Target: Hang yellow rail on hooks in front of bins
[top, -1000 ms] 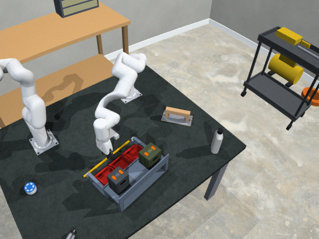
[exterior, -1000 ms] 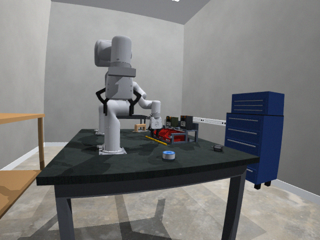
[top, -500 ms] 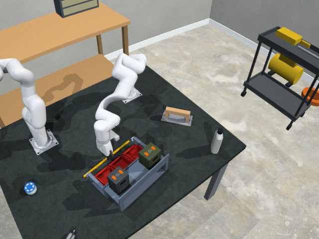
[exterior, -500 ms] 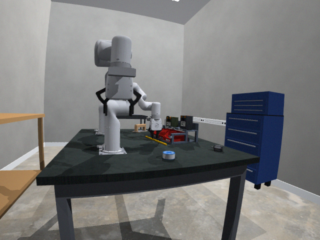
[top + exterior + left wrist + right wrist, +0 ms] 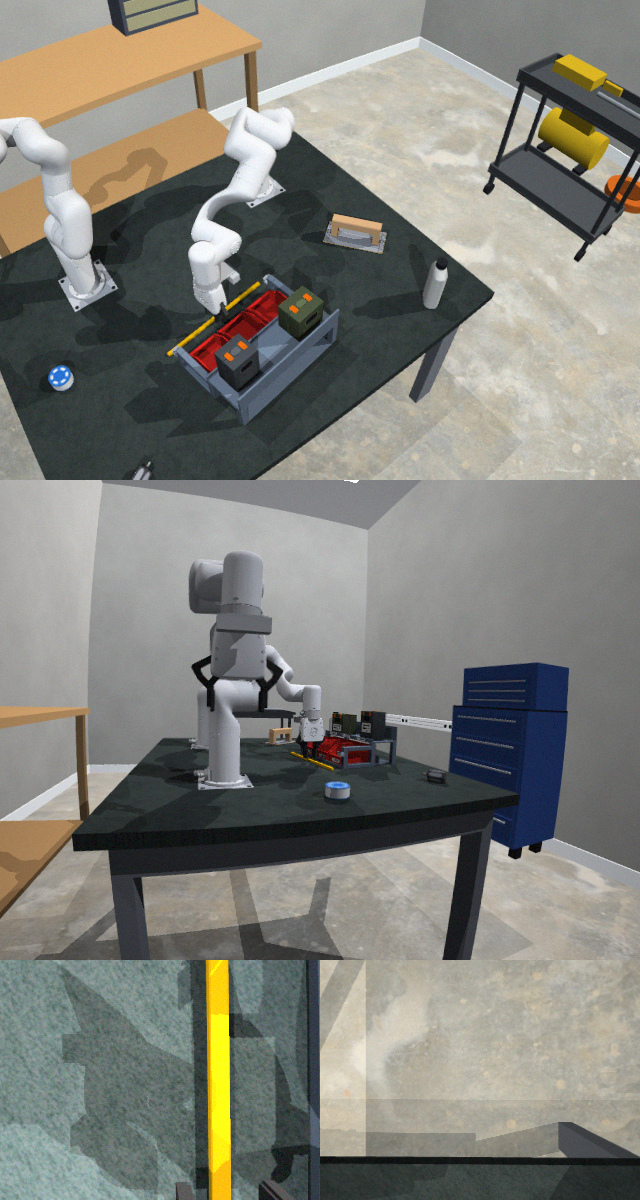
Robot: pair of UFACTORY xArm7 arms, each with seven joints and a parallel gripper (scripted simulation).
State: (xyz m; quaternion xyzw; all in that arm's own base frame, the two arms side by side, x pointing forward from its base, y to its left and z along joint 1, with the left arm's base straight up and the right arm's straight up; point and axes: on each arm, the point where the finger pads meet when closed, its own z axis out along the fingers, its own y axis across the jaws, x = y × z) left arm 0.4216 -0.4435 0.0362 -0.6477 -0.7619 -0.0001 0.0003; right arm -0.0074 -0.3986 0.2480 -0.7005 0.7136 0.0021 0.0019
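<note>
The yellow rail (image 5: pixel 191 336) (image 5: pixel 325 765) (image 5: pixel 219 1085) lies low along the near side of the grey-blue shelf (image 5: pixel 289 369) (image 5: pixel 393 749), outside it. My left gripper (image 5: pixel 222 313) (image 5: pixel 310 753) (image 5: pixel 226 1191) is partly open, with its fingers on either side of the rail near its middle and a gap on each side. Red bins (image 5: pixel 242 326) (image 5: pixel 336 748) stand in a row in the shelf's lower part. The hooks are too small to make out clearly at the shelf's ends. My right gripper (image 5: pixel 236 707) is wide open and empty, high above the table, far from the rail.
A green case (image 5: pixel 300 312) and a dark grey case (image 5: pixel 236 361) stand on the shelf's upper level. A trowel (image 5: pixel 354 233), a bottle (image 5: pixel 435 286) and a blue-white round tin (image 5: pixel 61 377) (image 5: pixel 337 790) stand around the table (image 5: pixel 289 815). A small dark object (image 5: pixel 435 775) lies near its edge.
</note>
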